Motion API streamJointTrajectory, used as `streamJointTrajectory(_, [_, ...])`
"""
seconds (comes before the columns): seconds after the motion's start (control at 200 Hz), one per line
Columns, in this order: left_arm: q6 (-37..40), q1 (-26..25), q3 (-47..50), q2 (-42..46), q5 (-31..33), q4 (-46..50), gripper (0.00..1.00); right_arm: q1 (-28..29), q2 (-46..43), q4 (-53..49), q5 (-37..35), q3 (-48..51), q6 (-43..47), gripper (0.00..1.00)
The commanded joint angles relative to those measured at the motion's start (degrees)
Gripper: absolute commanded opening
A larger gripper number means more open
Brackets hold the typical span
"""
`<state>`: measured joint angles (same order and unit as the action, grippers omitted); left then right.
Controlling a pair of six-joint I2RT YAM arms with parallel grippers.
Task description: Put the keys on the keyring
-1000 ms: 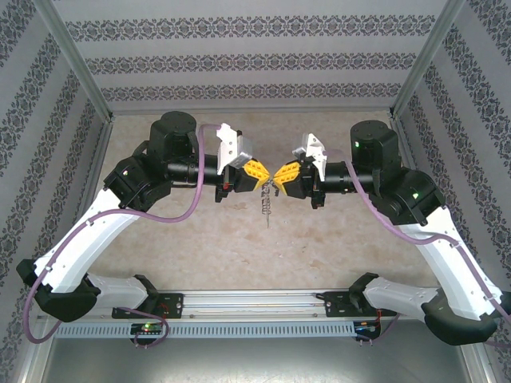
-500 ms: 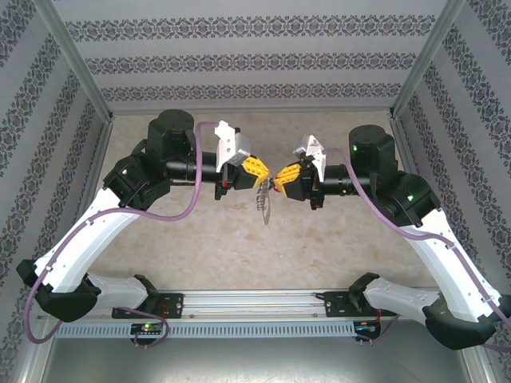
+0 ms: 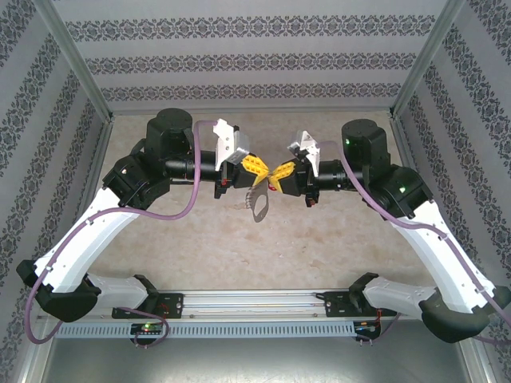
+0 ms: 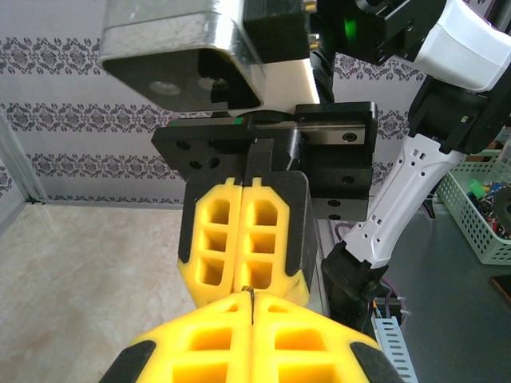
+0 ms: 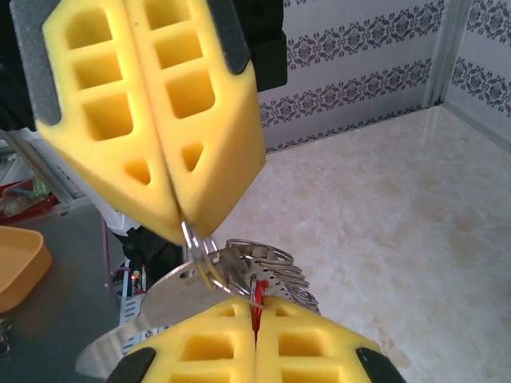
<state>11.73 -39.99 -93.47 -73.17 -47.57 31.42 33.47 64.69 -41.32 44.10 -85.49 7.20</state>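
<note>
No readable text, labels, brands or numbers on any surface in view.

Bright even lighting, soft shadows, close foreground blurred in wrist views

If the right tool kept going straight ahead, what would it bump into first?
Probably the keyring, hanging right at its tips. Just behind it is the left tool, pinching it, nose to nose with the right tool and its red key.

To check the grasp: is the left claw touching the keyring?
Touching. The right wrist view shows the left claw pinching a thin ring of the keyring.
</note>
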Motion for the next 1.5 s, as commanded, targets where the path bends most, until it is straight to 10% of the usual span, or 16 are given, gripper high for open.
streamJointTrajectory(0.0, [-0.7,0.4,0.2,1.4,-2.2,-5.1,0.00,-0.4,1.4,-2.7,2.0,-2.0,-0.3,0.00])
streamJointTrajectory(0.31, [-1.2,0.4,1.6,1.8,-1.3,-6.8,0.00,0.9,2.1,-2.1,4.6,-2.5,-0.6,0.00])
streamJointTrajectory(0.614, [-0.9,1.0,2.9,2.6,0.0,-7.3,0.00,0.9,-5.9,1.8,-7.6,-0.8,1.1,0.41])
streamJointTrajectory(1.494, [-11.7,1.2,7.8,4.5,-5.6,-22.4,0.00,3.3,-5.5,9.9,-4.5,1.0,0.4,0.25])
